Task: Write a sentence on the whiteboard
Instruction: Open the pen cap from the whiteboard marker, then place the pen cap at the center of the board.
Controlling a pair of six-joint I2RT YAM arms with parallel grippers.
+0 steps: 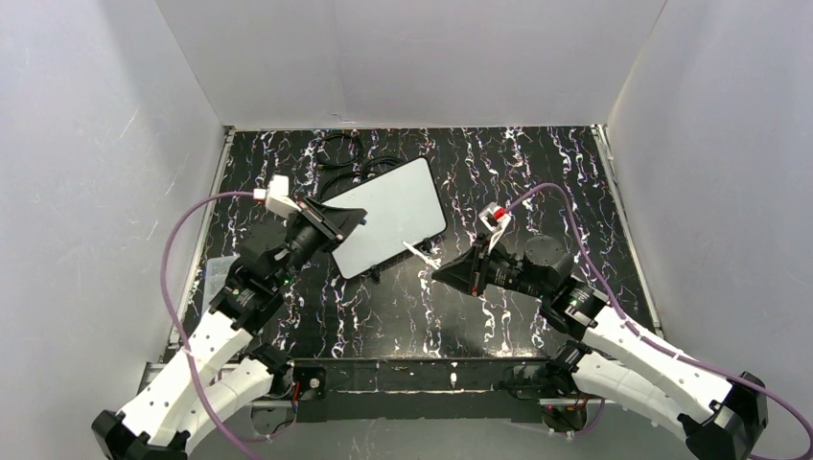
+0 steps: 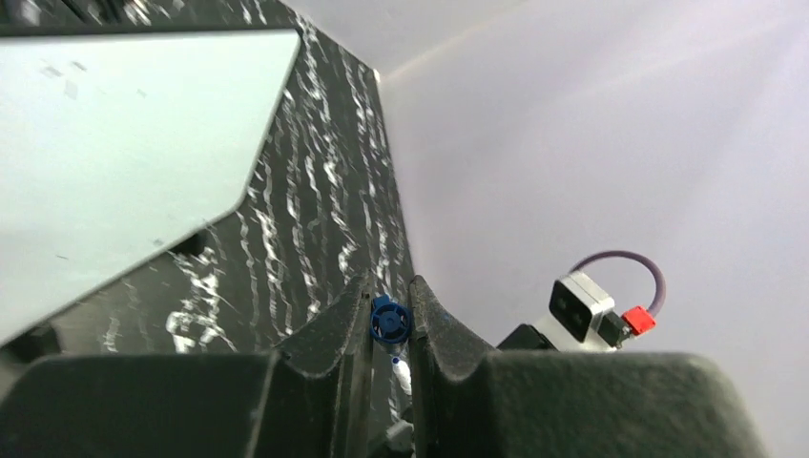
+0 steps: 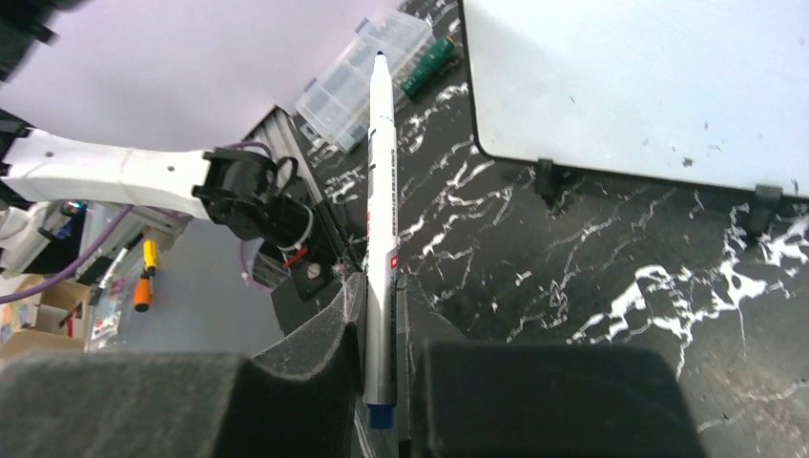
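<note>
**On the black marbled table, a tilted board between two arms**

On the table (image 1: 537,172) the whiteboard (image 1: 388,216) lies flat and askew, with only faint specks on its face. The left gripper (image 1: 355,216) sits at its left edge, fingers pinched on a small blue cap (image 2: 389,321). The right gripper (image 1: 439,273) is clamped on a white marker (image 3: 382,191), whose dark tip points towards the board's near-right edge; whether it touches, I cannot tell.

Black cables (image 1: 345,151) lie coiled just beyond the far corner. A clear plastic box (image 3: 363,67) and a green item (image 3: 426,62) beside it sit by the table's left rim. Two small black clips (image 3: 544,176) stick out from the board's near edge. White walls (image 1: 412,57) close in three sides; bare table lies right of the board.
</note>
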